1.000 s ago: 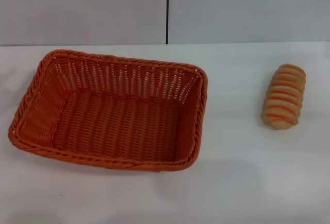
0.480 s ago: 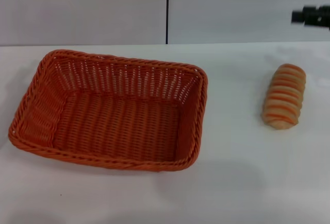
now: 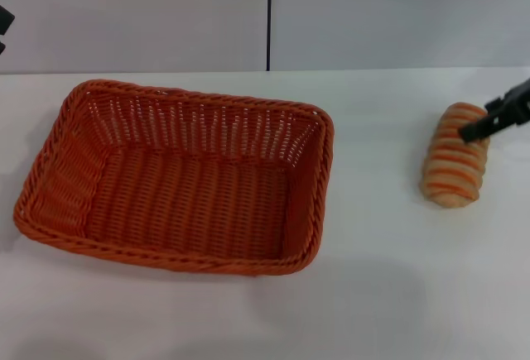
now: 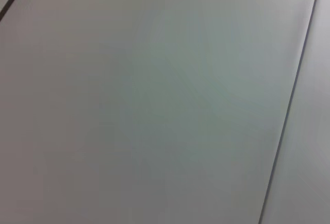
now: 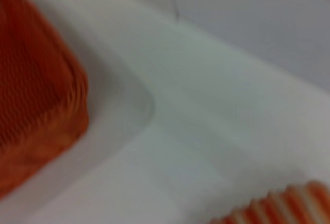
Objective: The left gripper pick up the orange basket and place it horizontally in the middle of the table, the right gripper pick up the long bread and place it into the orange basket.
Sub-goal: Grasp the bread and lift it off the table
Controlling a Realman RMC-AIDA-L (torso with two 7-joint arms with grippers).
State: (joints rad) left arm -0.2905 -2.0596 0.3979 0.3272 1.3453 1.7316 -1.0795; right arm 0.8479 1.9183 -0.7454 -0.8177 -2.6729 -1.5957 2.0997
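The orange basket (image 3: pixel 182 186) lies empty on the left half of the white table (image 3: pixel 381 285), its long side running left to right. The long bread (image 3: pixel 451 170), tan with orange stripes, rests on the table at the right. My right gripper (image 3: pixel 490 120) reaches in from the right edge, its black tip over the bread's far end. Only a black sliver of my left gripper (image 3: pixel 3 29) shows at the far left edge, above and behind the basket. The right wrist view catches the basket's corner (image 5: pixel 36 95) and one end of the bread (image 5: pixel 278 209).
A light grey wall (image 3: pixel 132 12) with a dark vertical seam (image 3: pixel 269 12) stands behind the table. The left wrist view shows only that wall (image 4: pixel 154 100). Bare tabletop lies between basket and bread and along the front.
The right gripper has dropped from the upper right edge down to the bread's far end. A sliver of the left gripper has appeared at the far left. Basket and bread have not moved.
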